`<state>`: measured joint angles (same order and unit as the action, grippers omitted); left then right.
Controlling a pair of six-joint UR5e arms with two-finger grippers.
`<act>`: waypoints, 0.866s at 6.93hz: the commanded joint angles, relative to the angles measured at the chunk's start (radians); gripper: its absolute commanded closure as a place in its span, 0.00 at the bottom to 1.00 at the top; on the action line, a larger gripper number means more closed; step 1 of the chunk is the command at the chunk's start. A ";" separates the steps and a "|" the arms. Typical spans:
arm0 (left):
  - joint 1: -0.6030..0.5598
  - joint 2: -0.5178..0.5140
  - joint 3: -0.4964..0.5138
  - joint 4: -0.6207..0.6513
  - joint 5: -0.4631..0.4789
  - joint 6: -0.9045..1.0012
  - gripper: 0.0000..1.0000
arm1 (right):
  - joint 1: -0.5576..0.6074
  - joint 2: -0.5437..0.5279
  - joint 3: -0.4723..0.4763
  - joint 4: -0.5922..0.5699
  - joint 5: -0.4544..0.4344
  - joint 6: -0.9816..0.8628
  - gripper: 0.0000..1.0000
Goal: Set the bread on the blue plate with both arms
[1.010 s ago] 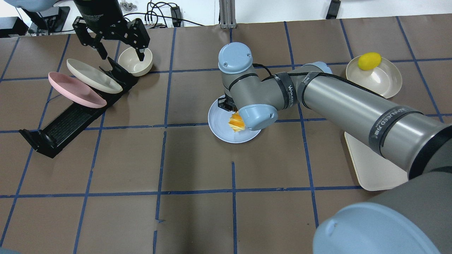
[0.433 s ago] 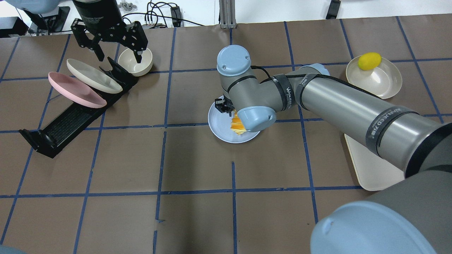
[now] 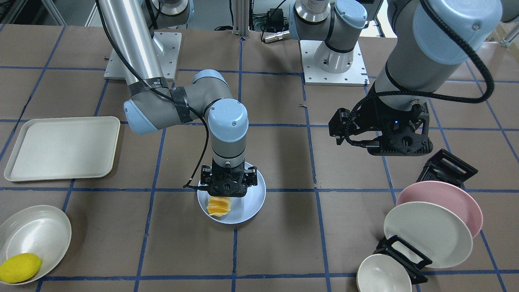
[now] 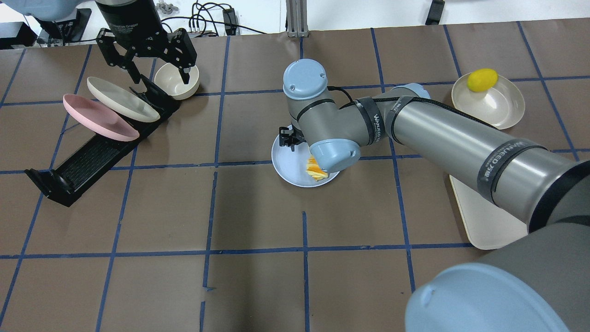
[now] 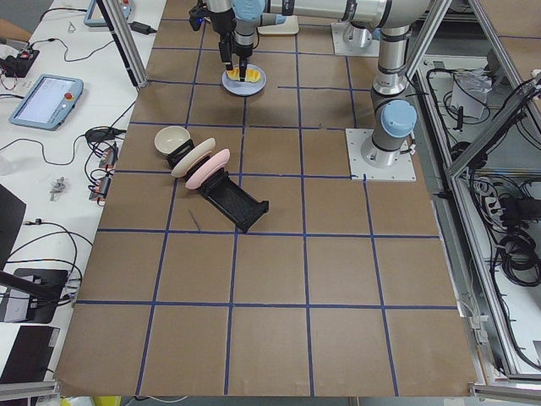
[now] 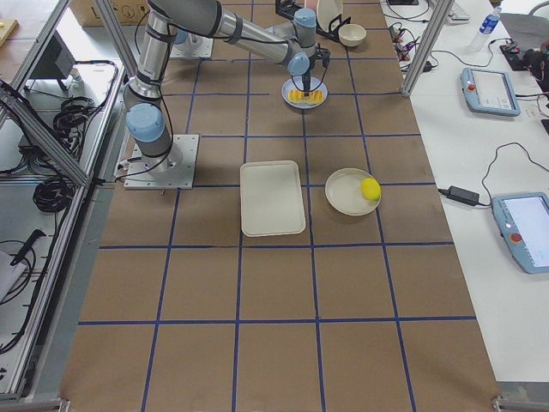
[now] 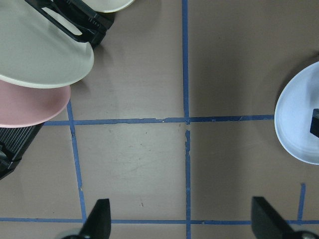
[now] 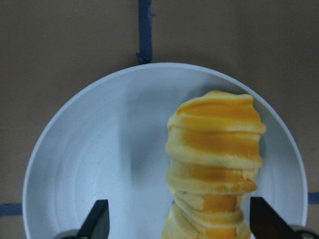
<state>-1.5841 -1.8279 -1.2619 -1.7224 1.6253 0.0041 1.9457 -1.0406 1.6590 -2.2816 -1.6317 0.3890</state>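
The orange-and-cream striped bread lies on the pale blue plate, right of its middle. It also shows in the front view and the overhead view. My right gripper hangs straight over the plate, open, with one fingertip on each side and touching nothing. My left gripper is open and empty, high over bare table between the dish rack and the plate. The left wrist view shows its fingertips wide apart over bare table, with the blue plate at the right edge.
A black dish rack holds a pink plate and a cream plate at the left. A cream tray and a shallow bowl with a yellow lemon lie on the right side.
The bread has shifted toward the plate's near rim and lies lower under the right wrist. The left gripper has shifted slightly over bare table and stays open.
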 commanded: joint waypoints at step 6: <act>-0.001 0.082 -0.099 0.064 -0.007 -0.006 0.00 | -0.277 -0.264 -0.082 0.191 -0.006 -0.470 0.00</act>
<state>-1.5839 -1.7554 -1.3573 -1.6597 1.6184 -0.0012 1.7090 -1.2365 1.5900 -2.2332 -1.6277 -0.0377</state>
